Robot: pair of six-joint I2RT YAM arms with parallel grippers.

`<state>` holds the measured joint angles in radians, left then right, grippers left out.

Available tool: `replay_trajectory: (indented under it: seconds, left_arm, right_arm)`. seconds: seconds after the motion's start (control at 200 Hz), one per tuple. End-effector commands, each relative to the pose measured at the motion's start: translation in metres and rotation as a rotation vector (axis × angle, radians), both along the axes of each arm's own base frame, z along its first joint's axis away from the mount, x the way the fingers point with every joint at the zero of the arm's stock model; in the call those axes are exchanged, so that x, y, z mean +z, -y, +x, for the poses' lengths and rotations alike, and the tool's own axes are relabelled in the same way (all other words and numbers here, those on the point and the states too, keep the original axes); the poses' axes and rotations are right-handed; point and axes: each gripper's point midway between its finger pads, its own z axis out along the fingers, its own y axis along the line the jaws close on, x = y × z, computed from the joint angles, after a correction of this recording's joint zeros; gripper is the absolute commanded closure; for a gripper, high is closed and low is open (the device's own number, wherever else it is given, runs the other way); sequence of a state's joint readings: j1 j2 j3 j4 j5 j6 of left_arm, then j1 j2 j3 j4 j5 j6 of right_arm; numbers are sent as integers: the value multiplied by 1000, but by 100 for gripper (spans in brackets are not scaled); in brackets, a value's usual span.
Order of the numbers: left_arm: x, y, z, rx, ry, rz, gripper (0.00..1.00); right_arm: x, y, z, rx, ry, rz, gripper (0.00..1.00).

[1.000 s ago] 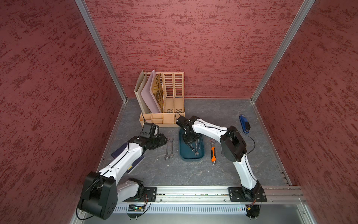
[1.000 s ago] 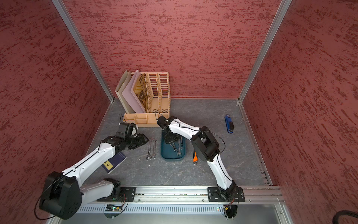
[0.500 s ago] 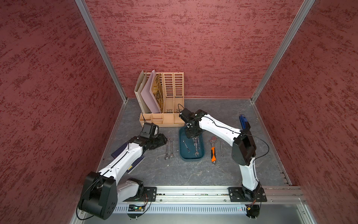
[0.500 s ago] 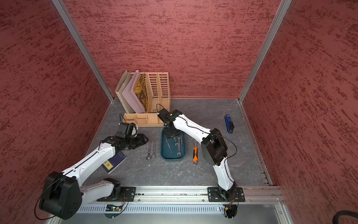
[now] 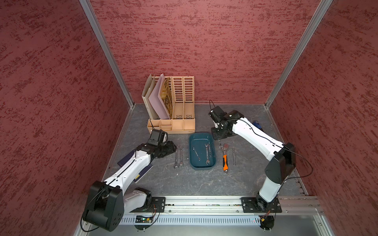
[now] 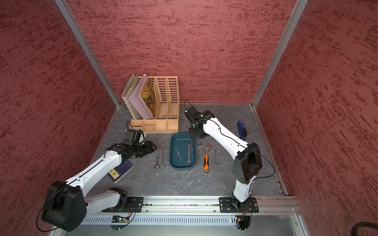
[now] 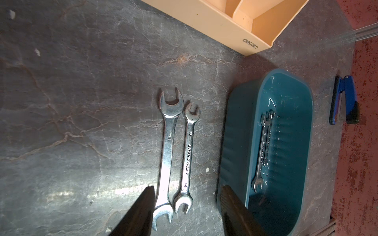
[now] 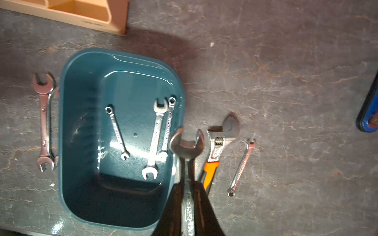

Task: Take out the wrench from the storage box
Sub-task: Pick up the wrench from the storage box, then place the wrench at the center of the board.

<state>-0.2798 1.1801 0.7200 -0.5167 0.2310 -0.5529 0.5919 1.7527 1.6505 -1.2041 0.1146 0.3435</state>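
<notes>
The dark teal storage box (image 5: 192,161) (image 6: 173,161) lies mid-table, with three small wrenches inside (image 8: 117,132). My right gripper (image 8: 188,186) (image 5: 219,137) is shut on the shank of an open-ended wrench (image 8: 186,147) (image 6: 198,141). That wrench hangs outside the box, over the gap between the box's right rim and an orange-handled adjustable wrench (image 5: 225,158). My left gripper (image 7: 187,190) (image 5: 173,147) stands open, low over the table left of the box. Its fingers straddle the near ends of two wrenches (image 7: 169,147) lying there and touch nothing.
A beige slotted file organizer (image 5: 180,106) stands behind the box. A thin small wrench (image 5: 233,156) lies right of the adjustable one. A blue stapler (image 6: 241,130) sits at the far right. A dark blue booklet (image 6: 120,170) lies under my left arm.
My right gripper has risen out of the box with the wrench and swung back and right, past the box's right rim. The left arm has not moved.
</notes>
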Motion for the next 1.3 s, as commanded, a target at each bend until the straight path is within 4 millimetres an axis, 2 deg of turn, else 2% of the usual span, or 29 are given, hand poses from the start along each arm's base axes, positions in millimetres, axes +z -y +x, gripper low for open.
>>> replay_trajectory:
  seconds: [0.0,0.175,0.285,0.511,0.706,0.811,0.942,1.297]
  left_arm:
    - [8,0,6,4,11,-8,46]
    - [8,1,7,4,9,-10,46]
    - [7,2,8,2,6,-12,46]
    - [5,2,7,1,1,-13,46]
    - [5,3,7,3,1,-23,45]
    - [5,4,6,1,-1,-25,46]
    - [6,5,5,-2,2,-26,46]
    - [9,11,5,-7,2,-29,45]
  right_arm:
    - [-4,25,0,-40,6,-13,88]
    - [-32,61,-9,-108,-35,-25,88]
    - [-57,82,-14,-145,-74,-39,88]
    - [-97,110,-22,-208,-126,-77,87]
    - [-122,116,-20,-233,-155,-110,87]
    - [-131,114,-18,-235,-153,-91,87]
    - [-144,120,-19,-246,-174,-120,87]
    - [-158,128,-24,-281,-193,-134,85]
